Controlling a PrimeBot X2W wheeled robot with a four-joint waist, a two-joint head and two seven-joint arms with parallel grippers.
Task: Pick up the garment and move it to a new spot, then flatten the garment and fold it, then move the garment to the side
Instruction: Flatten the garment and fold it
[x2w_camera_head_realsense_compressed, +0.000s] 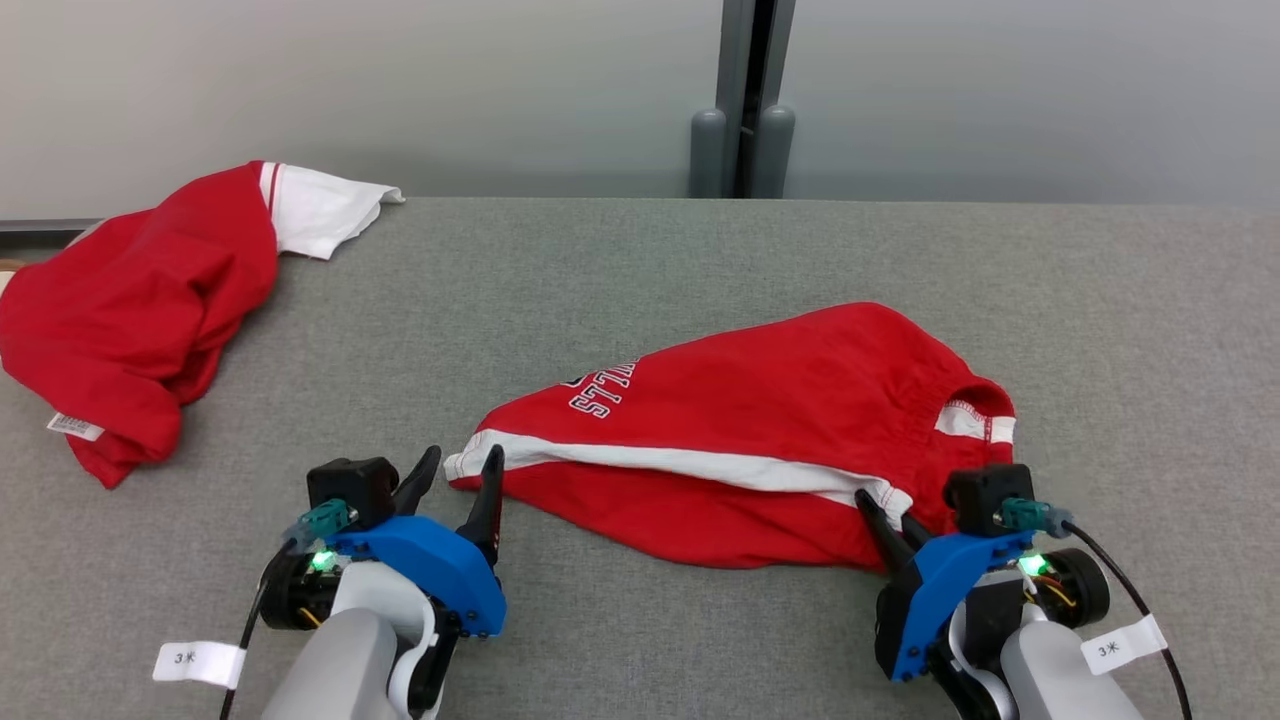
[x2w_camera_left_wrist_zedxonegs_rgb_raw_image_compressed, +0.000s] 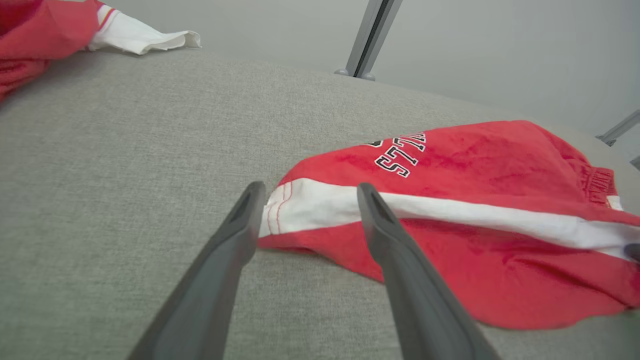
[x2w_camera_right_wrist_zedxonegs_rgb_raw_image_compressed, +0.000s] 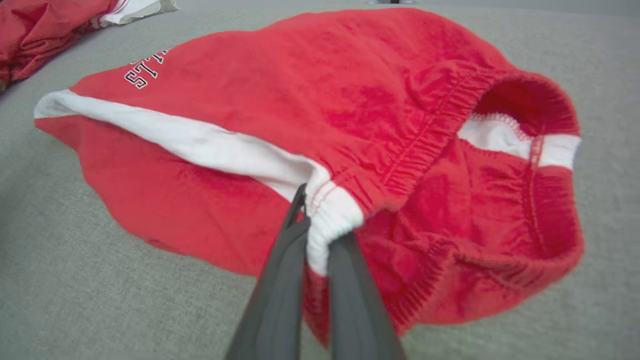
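**Right pincer clamped on the shorts' waist, left one spread at the leg hem**

Nearest the head camera, the left gripper sits at the lower left with its two dark fingers spread apart. In the left wrist view, the left gripper frames the white-banded hem corner of the shorts between its tips. Whether either finger touches the cloth cannot be told.

At the lower right, the right gripper is at the near edge of the shorts. In the right wrist view, the right gripper has its fingers drawn together on the white band where it meets the elastic waistband, pinching the fabric.

The shorts lie crumpled and partly folded over on the grey table, right of centre. The waist opening is towards the robot's right, and black-and-white lettering shows near the leg end.

Farther back, at the table's far left corner and well apart from the shorts, a second red and white garment lies bunched. Behind the table stands a pale wall with a grey post.
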